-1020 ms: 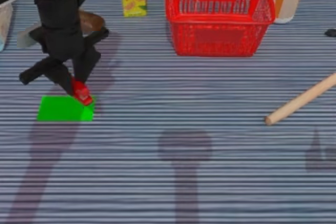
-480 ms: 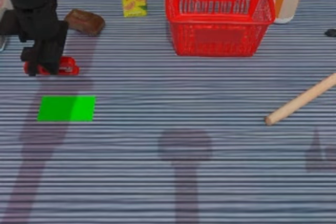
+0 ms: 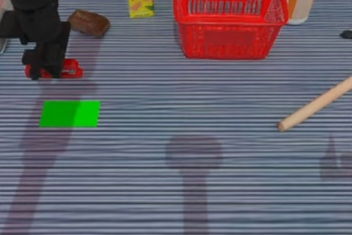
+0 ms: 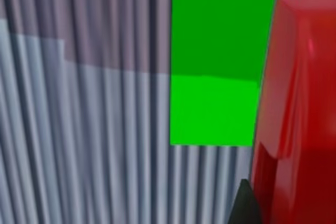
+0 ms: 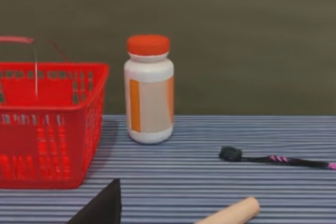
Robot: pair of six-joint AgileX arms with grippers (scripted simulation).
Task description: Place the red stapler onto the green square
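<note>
Left gripper (image 3: 47, 70) has its jaws closed on the red stapler (image 3: 70, 69), the green square (image 3: 69, 113) lying apart, nearer the camera. The red basket (image 3: 230, 42) looks empty; right arm out of sight.

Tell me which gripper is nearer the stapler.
Left. The left gripper is right at the stapler, over its end at the table's left, behind the green square. The right gripper is out of the top view, off by the rolling pin on the far right.
</note>
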